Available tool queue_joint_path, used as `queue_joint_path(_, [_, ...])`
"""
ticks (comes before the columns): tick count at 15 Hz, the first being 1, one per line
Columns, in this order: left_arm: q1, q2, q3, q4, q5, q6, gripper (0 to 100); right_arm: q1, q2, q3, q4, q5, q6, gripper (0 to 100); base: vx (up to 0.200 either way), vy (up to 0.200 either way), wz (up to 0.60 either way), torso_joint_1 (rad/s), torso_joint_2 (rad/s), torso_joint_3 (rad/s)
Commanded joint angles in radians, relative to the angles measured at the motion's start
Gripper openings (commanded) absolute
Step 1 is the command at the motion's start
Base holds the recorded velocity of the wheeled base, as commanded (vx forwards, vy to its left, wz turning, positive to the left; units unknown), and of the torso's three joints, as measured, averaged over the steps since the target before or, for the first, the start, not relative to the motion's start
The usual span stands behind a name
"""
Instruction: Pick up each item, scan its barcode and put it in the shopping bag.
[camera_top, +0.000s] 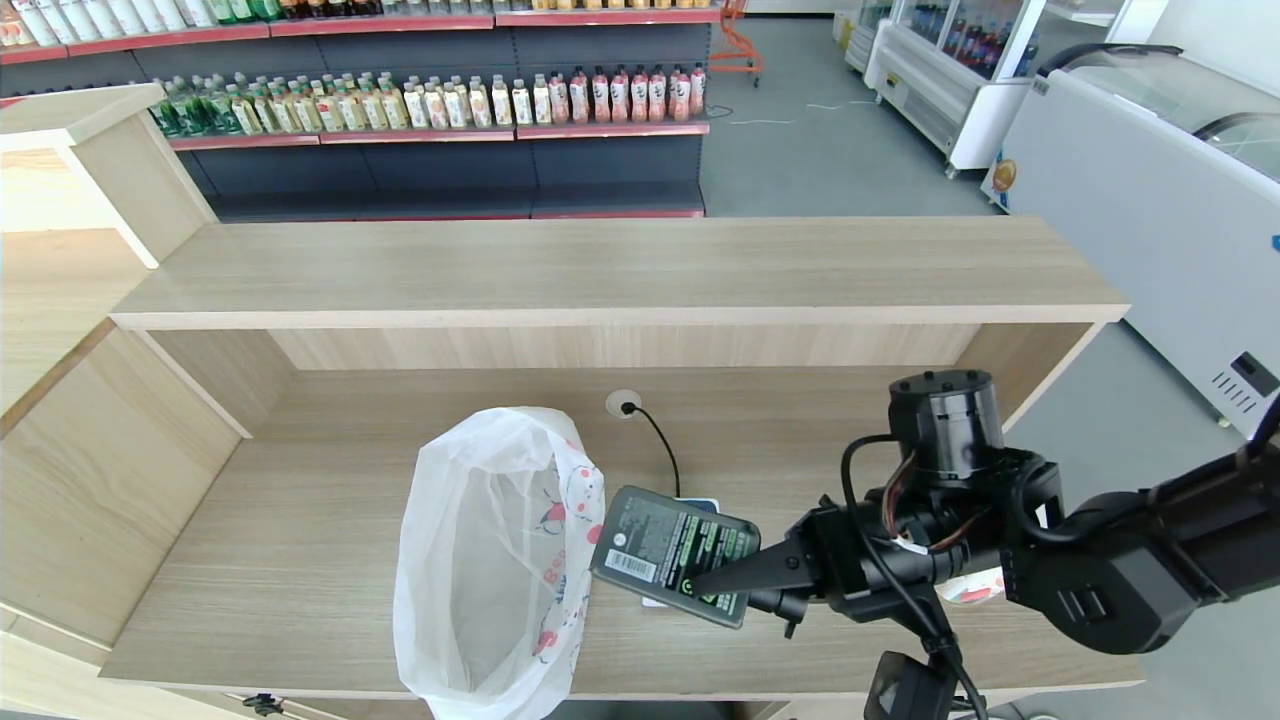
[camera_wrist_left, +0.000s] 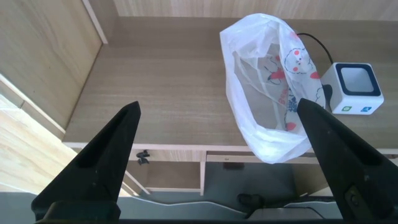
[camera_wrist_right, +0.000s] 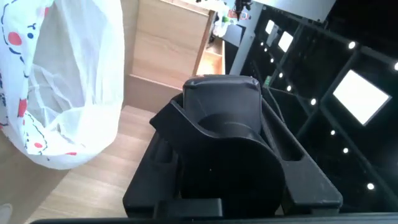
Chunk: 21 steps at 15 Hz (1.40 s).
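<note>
Our right gripper (camera_top: 722, 582) is clenched on the dark packet (camera_top: 660, 550), which we hold over the scanner (camera_top: 702, 503), just beside the shopping bag (camera_top: 480, 600) at the front edge of the worktop (camera_top: 300, 560). Our left gripper (camera_wrist_left: 219, 107) hangs released above that edge.

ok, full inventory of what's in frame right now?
shopping bag: one, white with red print, open on the counter
packet: one, dark with green print, held above the scanner, beside the bag
scanner: one, white, on the counter next to the bag
cable: one, black, from the counter's hole toward the scanner
counter: one, light wood
bottles: many, mixed colours, shelves behind
freezers: at least two, white, far right
left gripper: black, open, over the counter
right gripper: black, shut on the packet
</note>
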Motion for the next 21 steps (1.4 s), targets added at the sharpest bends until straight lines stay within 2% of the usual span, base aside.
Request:
queue_joint_path(1, [0.000, 0.000, 0.000, 0.000, 0.000, 0.000, 100, 0.006, 0.025, 0.002, 0.000, 0.002, -0.003, 0, 0.000, 0.000, 0.00, 0.000, 0.00, 0.000])
queue_joint_path(11, [0.000, 0.000, 0.000, 0.000, 0.000, 0.000, 100, 0.007, 0.075, -0.043, -0.002, 0.003, -0.007, 0, 0.000, 0.000, 0.00, 0.000, 0.00, 0.000])
queue_joint_path(21, [0.000, 0.000, 0.000, 0.000, 0.000, 0.000, 100, 0.015, 0.099, -0.009, -0.002, 0.006, -0.019, 0, 0.000, 0.000, 0.00, 0.000, 0.00, 0.000])
